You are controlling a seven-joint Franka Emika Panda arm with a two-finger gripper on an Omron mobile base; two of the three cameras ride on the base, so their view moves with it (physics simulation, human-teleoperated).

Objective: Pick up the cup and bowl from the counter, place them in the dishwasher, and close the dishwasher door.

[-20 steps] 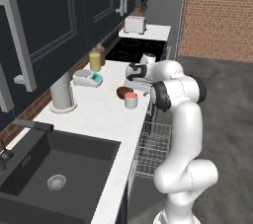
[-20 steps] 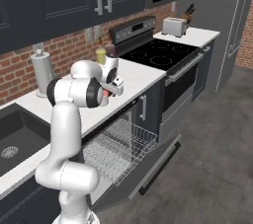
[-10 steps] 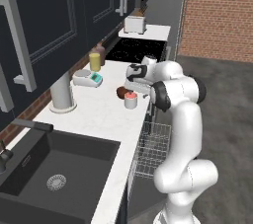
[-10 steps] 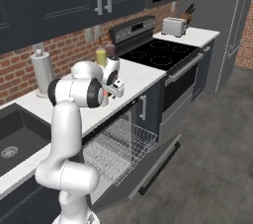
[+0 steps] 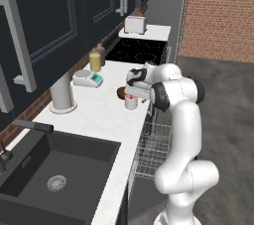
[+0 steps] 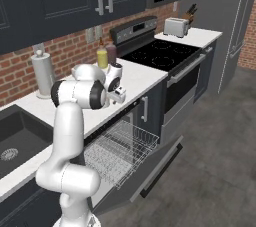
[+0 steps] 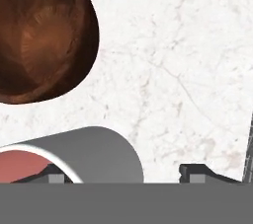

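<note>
The pale cup [image 5: 131, 102] with its salmon inside stands on the white counter [image 5: 99, 115], near the front edge. Just behind it and touching or nearly so sits the dark reddish-brown bowl [image 5: 121, 92]. My gripper [image 5: 132, 94] hangs straight over the cup, open. In the hand view the cup [image 7: 94, 151] is at the bottom left and the bowl [image 7: 42, 35] at the top left. One fingertip [image 7: 53, 173] sits over the cup's salmon inside, the other stands outside its wall, so my gripper [image 7: 126, 174] straddles the rim. The dishwasher's wire rack [image 6: 122, 147] is pulled out over the lowered door [image 6: 150, 168].
A yellow jar [image 5: 95, 62], a grey scale [image 5: 88, 79] and a paper-towel roll [image 5: 62, 92] stand along the back wall. The dark sink [image 5: 54, 169] lies to the left, the black cooktop [image 5: 141, 49] and a toaster [image 5: 135, 24] beyond. The open door juts into the floor space.
The hand has sunk a little toward the cup. Cup, bowl and dishwasher have stayed where they were.
</note>
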